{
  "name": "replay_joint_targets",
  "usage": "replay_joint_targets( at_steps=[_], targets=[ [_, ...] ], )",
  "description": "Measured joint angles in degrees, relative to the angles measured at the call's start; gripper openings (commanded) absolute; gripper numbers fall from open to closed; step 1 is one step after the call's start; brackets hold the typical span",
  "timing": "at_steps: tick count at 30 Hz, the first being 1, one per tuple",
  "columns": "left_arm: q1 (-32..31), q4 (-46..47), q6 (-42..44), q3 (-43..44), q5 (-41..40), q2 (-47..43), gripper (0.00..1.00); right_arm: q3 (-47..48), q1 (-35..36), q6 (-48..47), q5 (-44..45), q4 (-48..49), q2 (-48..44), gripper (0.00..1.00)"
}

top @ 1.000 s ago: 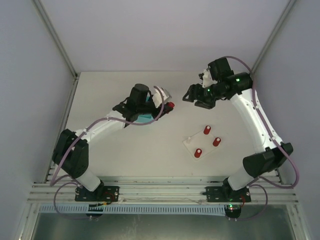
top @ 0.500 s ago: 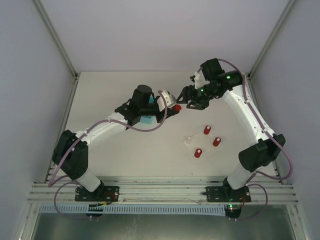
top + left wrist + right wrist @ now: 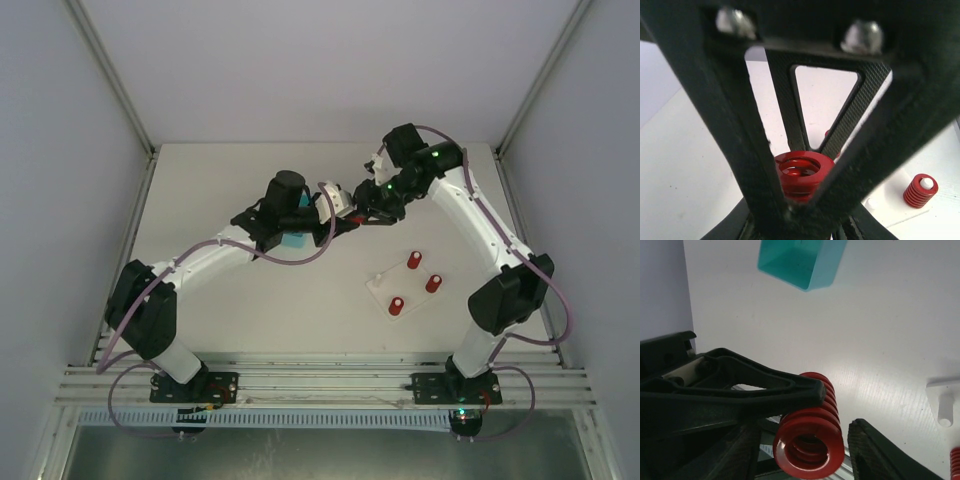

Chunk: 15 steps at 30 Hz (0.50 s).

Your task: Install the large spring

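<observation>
With left gripper [image 3: 346,222], pinches large spring [image 3: 801,175] above table [image 3: 220,180], apart from base plate [image 3: 383,291]. Spreads right gripper [image 3: 370,213] either side of it. Teal bin [image 3: 802,260] beyond; left finger [image 3: 740,387] across coils. Turns one open end to right wrist camera, long axis crossing that finger.

Four red springs show in all. One is a large spring [image 3: 800,172], low in the centre of the left wrist view. The other three are small springs [image 3: 433,284], right of centre in the top view. One white base plate [image 3: 412,288] carries those three, and one bare white peg [image 3: 944,407] shows at the right edge of the right wrist view. There is one teal bin [image 3: 293,239]. Two arms, the left arm [image 3: 200,262] and the right arm [image 3: 490,235], bear two end effectors, the left end effector [image 3: 348,222] and the right end effector [image 3: 370,213], over one table [image 3: 200,190].
</observation>
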Motion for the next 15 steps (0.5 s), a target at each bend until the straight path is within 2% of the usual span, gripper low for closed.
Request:
replay_joint_targets(
  at_steps=[4, 7, 9, 11, 13, 15],
  targets=[
    [-0.2, 0.9, 0.0, 0.0, -0.3, 0.0, 0.00, 0.0, 0.7, -0.2, -0.3, -0.3, 0.5, 0.48],
    [-0.2, 1.1, -0.1, 0.0, -0.4, 0.0, 0.00, 0.0, 0.7, -0.3, -0.9, -0.2, 0.9, 0.42],
    [-0.2, 1.3, -0.1, 0.0, -0.4, 0.0, 0.00, 0.0, 0.7, -0.5, -1.0, -0.2, 0.9, 0.33],
    [-0.2, 1.3, 0.1, 0.0, -0.4, 0.0, 0.00, 0.0, 0.6, -0.4, -0.4, -0.2, 1.0, 0.20],
    [-0.2, 1.3, 0.2, 0.0, -0.4, 0.0, 0.08, 0.0, 0.6, -0.4, -0.3, -0.3, 1.0, 0.08],
    [-0.2, 1.3, 0.0, 0.0, -0.8, 0.1, 0.25, 0.0, 0.6, -0.6, 0.2, -0.3, 1.0, 0.00]
  ],
)
